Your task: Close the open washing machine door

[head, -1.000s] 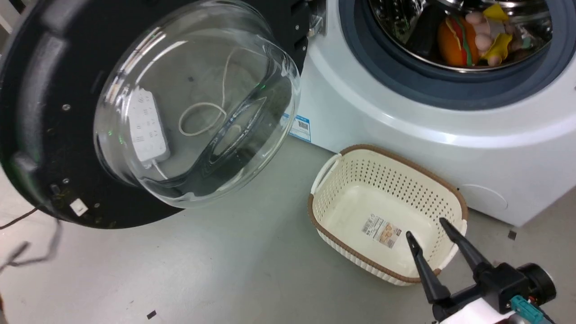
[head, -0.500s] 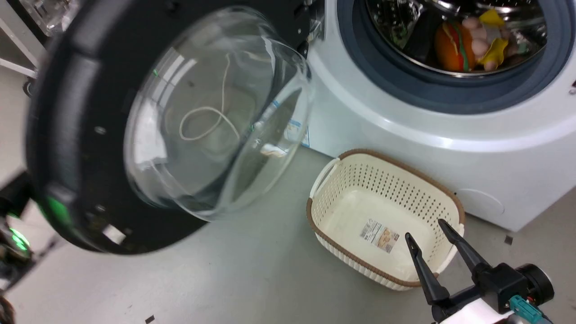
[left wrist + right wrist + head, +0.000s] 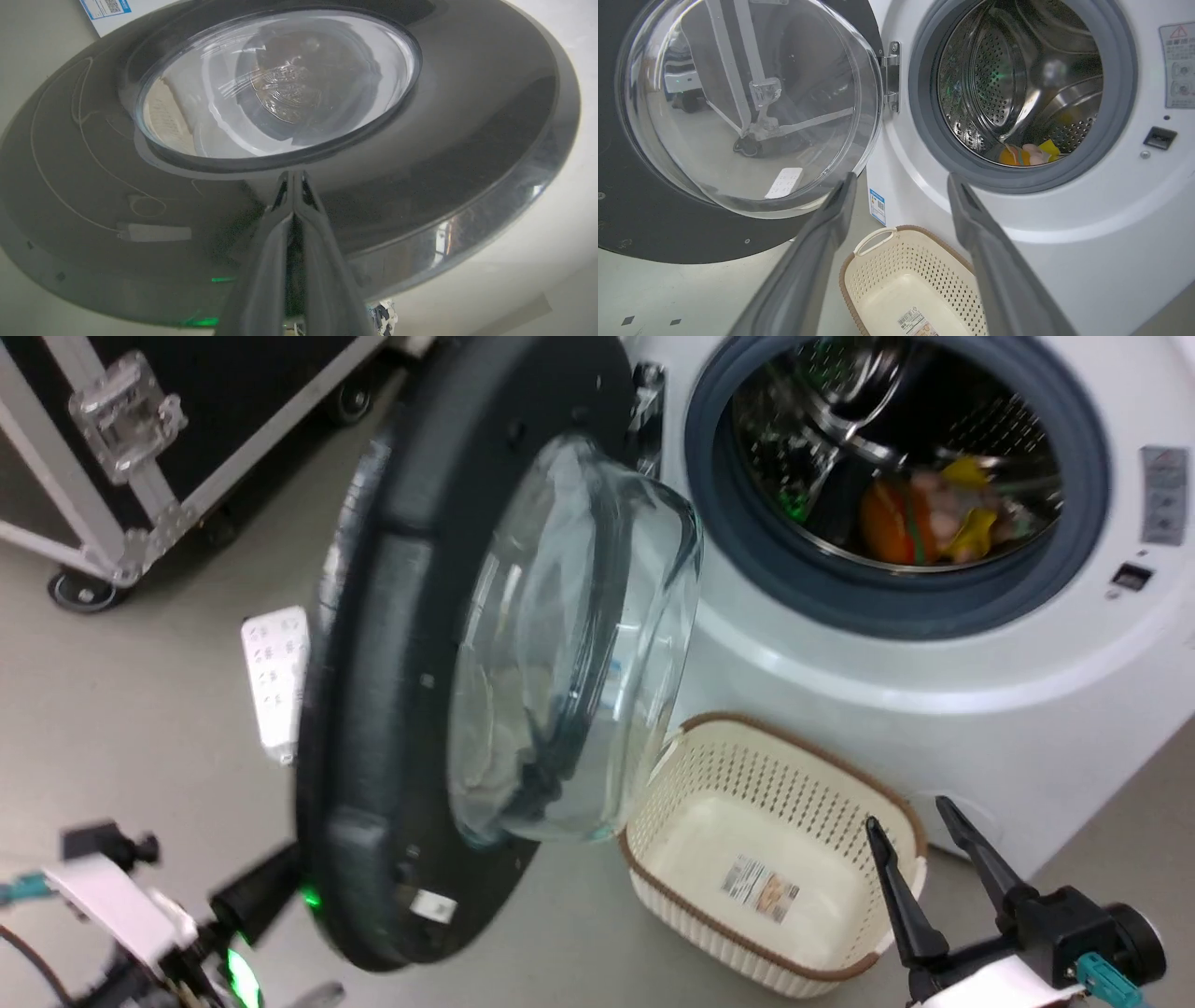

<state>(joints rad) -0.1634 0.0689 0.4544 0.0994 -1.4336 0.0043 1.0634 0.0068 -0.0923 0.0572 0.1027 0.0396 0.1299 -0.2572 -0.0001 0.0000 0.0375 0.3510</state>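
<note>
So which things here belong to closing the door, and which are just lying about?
Job: door, partly open; left gripper, shut, at its outer face; washer.
Lying about: basket; power strip; wheeled case; toys in the drum; right gripper, open, empty.

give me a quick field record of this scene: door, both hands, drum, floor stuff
door: washing machine door stands partway open on its hinge
left hand: shut, tips at the door's glossy outer face, just below the window
right hand: open, empty, near the basket
drum: uncovered, colourful toys inside
floor: cream basket in front of the machine; white power strip beyond the door
</note>
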